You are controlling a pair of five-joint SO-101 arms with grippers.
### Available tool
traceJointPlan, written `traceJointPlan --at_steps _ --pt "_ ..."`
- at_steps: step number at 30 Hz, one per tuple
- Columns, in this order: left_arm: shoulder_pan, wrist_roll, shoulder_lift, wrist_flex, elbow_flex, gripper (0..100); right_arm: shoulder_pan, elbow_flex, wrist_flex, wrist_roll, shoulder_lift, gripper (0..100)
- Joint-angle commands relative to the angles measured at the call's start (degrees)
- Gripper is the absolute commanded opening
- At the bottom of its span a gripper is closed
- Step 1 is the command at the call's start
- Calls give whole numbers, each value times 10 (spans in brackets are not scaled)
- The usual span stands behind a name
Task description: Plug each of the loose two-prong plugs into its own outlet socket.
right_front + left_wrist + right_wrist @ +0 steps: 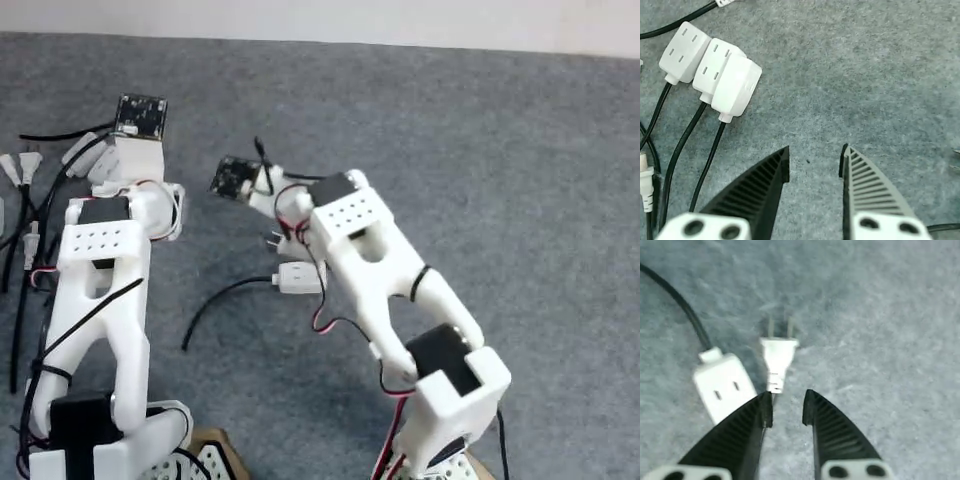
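Observation:
A white two-prong plug (pixel 778 354) lies on the grey carpet with its prongs pointing away from my right gripper (pixel 787 407). That gripper is open by a narrow gap, its tips just behind the plug's tail. Beside the plug lies a white outlet socket (pixel 724 386) on a black cord; from above this socket (pixel 300 277) sits next to the right arm. My left gripper (pixel 815 159) hangs open over bare carpet. A short way off from it lie three white outlet blocks (pixel 715 64) on black cords, side by side. More loose white plugs (pixel 20 166) lie at the far left.
Black cords (pixel 25 270) run along the left edge beside the left arm. The socket's cord (pixel 215 300) curves across the carpet between the two arms. Open carpet stretches to the right and the back, up to a pale wall (pixel 400 20).

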Motion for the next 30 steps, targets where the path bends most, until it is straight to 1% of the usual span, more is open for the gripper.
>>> traceJointPlan --at_steps 1,11,16,23,30 --pt "-7 -8 -14 -11 -8 190 12 -35 9 11 12 115" --pt "-7 -8 -16 -11 -9 190 8 -36 7 40 41 115" --pt "-7 -8 -17 -10 -7 190 7 -33 -19 38 44 115" --pt "-15 -21 -18 -9 -8 190 7 -39 -40 36 109 115" --pt "-26 -23 -18 -9 -9 190 3 -38 -61 33 117 115"
